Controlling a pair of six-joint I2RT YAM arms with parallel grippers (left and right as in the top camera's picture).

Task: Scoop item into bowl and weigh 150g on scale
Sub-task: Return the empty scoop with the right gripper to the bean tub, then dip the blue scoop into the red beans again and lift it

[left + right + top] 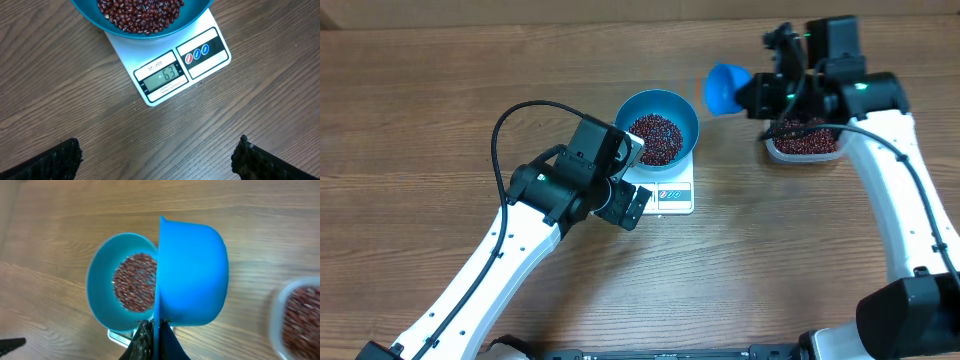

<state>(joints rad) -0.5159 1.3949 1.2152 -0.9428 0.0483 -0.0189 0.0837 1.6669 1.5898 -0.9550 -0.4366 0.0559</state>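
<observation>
One bowl [687, 115] on scale [672, 197], scoop [723, 88] beside rim

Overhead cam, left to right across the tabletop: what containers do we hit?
bowl → scoop → tub. The scale sits under the bowl, so it has no separate place in the order.
</observation>
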